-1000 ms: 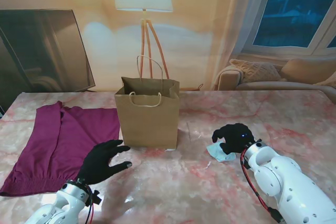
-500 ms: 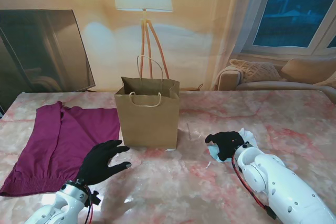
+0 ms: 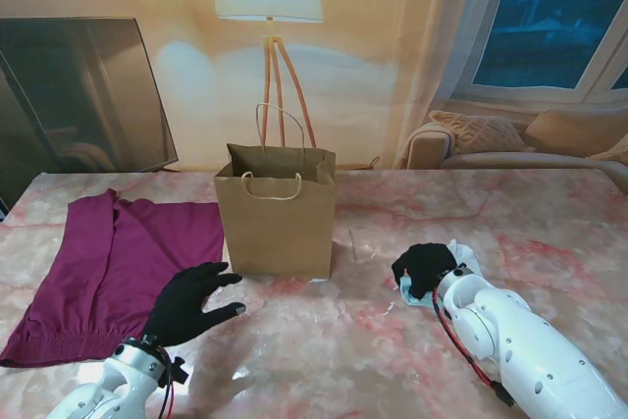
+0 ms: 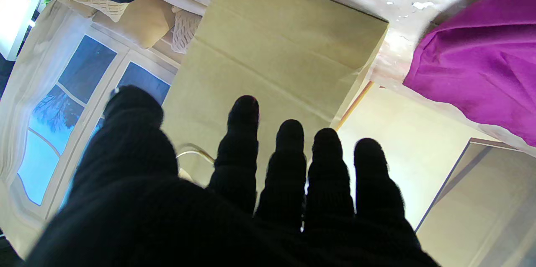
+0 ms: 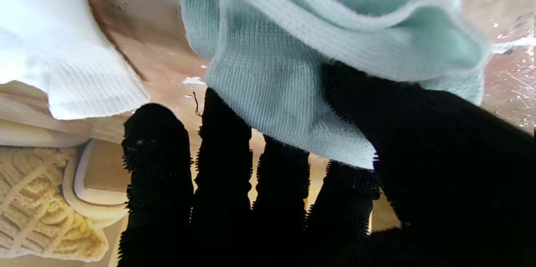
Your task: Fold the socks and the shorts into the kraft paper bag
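The kraft paper bag stands upright and open mid-table. Purple shorts lie spread flat to its left. My left hand hovers open, fingers apart, at the shorts' nearer right edge, just short of the bag; the shorts show beside it. My right hand is curled on a light blue sock to the right of the bag. In the right wrist view the blue sock is folded over between thumb and fingers. A white sock lies just beyond the hand.
The marble table runs back to a wall with a floor lamp behind the bag. A dark screen stands at the far left and a sofa at the far right.
My right hand pulled in from a spread pose and closed its fingers on the blue sock, uncovering the white sock behind it. The left hand, bag and shorts stayed put.
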Motion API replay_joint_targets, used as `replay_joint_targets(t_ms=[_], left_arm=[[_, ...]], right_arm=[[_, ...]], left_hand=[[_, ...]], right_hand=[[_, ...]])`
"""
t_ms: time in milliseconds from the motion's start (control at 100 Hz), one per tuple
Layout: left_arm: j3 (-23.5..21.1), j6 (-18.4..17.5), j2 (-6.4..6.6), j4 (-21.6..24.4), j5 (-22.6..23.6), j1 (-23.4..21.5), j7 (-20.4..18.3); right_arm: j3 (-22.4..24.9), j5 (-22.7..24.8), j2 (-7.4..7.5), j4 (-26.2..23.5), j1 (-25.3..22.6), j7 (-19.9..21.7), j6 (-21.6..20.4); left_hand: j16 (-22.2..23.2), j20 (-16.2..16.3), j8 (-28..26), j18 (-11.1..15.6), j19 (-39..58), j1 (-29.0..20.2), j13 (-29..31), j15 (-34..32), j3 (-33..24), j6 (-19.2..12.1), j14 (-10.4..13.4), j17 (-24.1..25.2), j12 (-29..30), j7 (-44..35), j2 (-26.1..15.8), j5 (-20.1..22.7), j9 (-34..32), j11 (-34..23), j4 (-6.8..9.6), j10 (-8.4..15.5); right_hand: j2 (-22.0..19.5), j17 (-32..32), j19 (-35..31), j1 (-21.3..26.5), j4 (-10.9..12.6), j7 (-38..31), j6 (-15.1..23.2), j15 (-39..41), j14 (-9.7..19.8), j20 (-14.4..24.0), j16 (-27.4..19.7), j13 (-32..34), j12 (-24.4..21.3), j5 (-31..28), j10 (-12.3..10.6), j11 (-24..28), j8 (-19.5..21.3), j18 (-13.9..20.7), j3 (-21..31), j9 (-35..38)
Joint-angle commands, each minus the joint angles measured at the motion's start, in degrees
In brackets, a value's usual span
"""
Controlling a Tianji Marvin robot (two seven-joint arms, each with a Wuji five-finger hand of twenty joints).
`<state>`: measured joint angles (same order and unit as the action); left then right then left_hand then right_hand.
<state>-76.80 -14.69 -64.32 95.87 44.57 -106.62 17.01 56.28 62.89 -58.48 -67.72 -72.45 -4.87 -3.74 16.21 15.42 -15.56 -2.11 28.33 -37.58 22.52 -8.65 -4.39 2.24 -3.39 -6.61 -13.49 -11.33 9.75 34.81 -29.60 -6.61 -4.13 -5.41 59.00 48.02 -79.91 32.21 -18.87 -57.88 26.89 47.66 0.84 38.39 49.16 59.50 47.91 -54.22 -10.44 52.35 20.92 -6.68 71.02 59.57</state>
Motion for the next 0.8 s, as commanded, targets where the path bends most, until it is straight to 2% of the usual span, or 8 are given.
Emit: replay_joint_targets(t_ms=[0,20,80,130,160,280,430,790], left_arm=[[0.0,0.01,-0.02,0.26,-0.18,-0.3,0.1],[0.0,0.0,-0.02,0.25,-0.19,-0.3,0.11],[-0.01,-0.05,-0.01,0.25,-0.24,-0.32,0.02],[-0.04,-0.1,0.01,0.26,-0.21,-0.35,-0.03],[-0.08,-0.14,0.01,0.27,-0.18,-0.38,-0.01],[-0.33,-0.28,-0.03,0.36,0.0,-0.62,0.36],[-0.75,-1.03,-0.13,0.37,-0.57,-1.03,0.45],[-2.67,-1.98,-0.08,0.54,-0.62,-2.43,0.04]], right_arm=[[1.02,-0.26,-0.31,-2.13,-1.8,0.37,-0.52],[1.61,-0.35,-0.36,-3.06,-2.25,0.71,-0.55],[3.25,-0.48,-0.54,-5.74,-3.42,1.74,-0.82],[4.25,-0.6,-0.79,-7.6,-4.06,1.54,-0.86],[4.76,-0.63,-0.97,-8.59,-4.29,1.02,-1.02],[7.17,-2.4,-1.64,-14.72,-5.51,2.57,-0.64],[8.53,-4.24,-2.4,-21.52,-5.48,4.55,2.22],[9.61,-7.67,-4.26,-32.4,-0.12,4.81,11.18]], left_hand=[[-0.64,-0.45,-1.01,1.12,-0.83,-1.34,-1.66,0.91,1.09,-0.95,2.0,0.25,0.64,-0.71,-1.28,1.28,1.29,0.72,3.05,2.4],[-0.64,-0.44,-1.01,1.15,-0.81,-1.34,-1.65,0.91,1.09,-0.95,2.05,0.23,0.65,-0.71,-1.33,1.27,1.33,0.74,3.05,2.41],[-0.65,-0.45,-1.0,1.19,-0.83,-1.28,-1.76,0.94,1.13,-1.02,2.05,0.28,0.66,-0.71,-1.34,1.24,1.37,0.74,3.05,2.38],[-0.65,-0.46,-1.0,1.19,-0.86,-1.28,-1.76,0.94,1.12,-0.97,2.01,0.32,0.67,-0.7,-1.44,1.19,1.44,0.75,3.06,2.4],[-0.65,-0.47,-1.01,1.18,-0.88,-1.32,-1.77,0.95,1.13,-0.99,2.09,0.34,0.67,-0.73,-1.39,1.26,1.43,0.75,3.07,2.47],[-0.64,-0.47,-1.01,1.18,-0.89,-1.31,-1.71,0.92,1.15,-0.99,1.98,0.35,0.67,-0.73,-1.45,1.2,1.4,0.74,3.08,2.34],[-0.65,-0.5,-1.02,1.23,-0.95,-1.31,-1.91,0.98,1.18,-0.96,1.83,0.38,0.68,-0.76,-1.47,1.25,1.53,0.8,3.11,2.11],[-0.63,-0.51,-0.98,1.19,-0.97,-1.24,-1.81,0.92,1.27,-0.96,1.84,0.37,0.66,-0.58,-1.43,0.95,1.45,0.84,3.14,2.15]], right_hand=[[-0.21,-1.19,-1.36,0.03,-2.31,-1.76,1.99,-3.08,-1.48,-0.71,-0.14,-1.99,-1.16,-1.68,0.16,-3.73,2.98,-2.5,-0.78,-2.28],[-0.48,-1.51,-1.41,-0.12,-2.28,-1.39,1.95,-5.14,-1.81,-0.43,-1.33,-2.61,-3.56,-1.63,1.08,-6.8,3.42,-2.61,-0.9,-3.45],[-0.9,0.72,-2.18,-0.37,-2.22,-0.37,2.08,-12.26,-2.86,-0.56,-8.02,0.83,-16.89,-1.72,3.63,-16.96,4.7,-2.77,-1.08,-3.51],[-0.5,3.91,-2.62,-0.04,-2.27,-0.32,1.53,-16.5,-4.03,-3.19,-13.55,5.18,-23.83,-1.79,5.05,-18.67,4.91,-2.86,-0.63,1.39],[-0.01,6.69,-3.68,0.05,-2.33,-0.49,1.0,-16.01,-4.11,-4.7,-14.95,8.31,-25.8,-2.03,5.32,-18.48,4.8,-2.54,-0.29,5.13],[0.49,12.16,-7.23,0.65,-2.28,-0.85,-0.2,-10.17,-3.82,-8.11,-14.32,14.98,-25.21,-2.61,5.21,-17.27,4.11,-0.78,0.09,12.28],[0.65,15.05,-9.6,1.27,-2.08,-1.02,-0.86,-0.69,-3.94,-10.82,-11.53,15.76,-23.44,-3.02,6.38,-15.22,3.32,0.76,0.19,14.59],[-0.32,15.4,-9.33,1.46,-1.85,-0.93,-1.19,1.3,-4.06,-11.85,-11.73,15.58,-22.62,-2.8,6.66,-14.73,3.21,1.78,-0.2,14.66]])
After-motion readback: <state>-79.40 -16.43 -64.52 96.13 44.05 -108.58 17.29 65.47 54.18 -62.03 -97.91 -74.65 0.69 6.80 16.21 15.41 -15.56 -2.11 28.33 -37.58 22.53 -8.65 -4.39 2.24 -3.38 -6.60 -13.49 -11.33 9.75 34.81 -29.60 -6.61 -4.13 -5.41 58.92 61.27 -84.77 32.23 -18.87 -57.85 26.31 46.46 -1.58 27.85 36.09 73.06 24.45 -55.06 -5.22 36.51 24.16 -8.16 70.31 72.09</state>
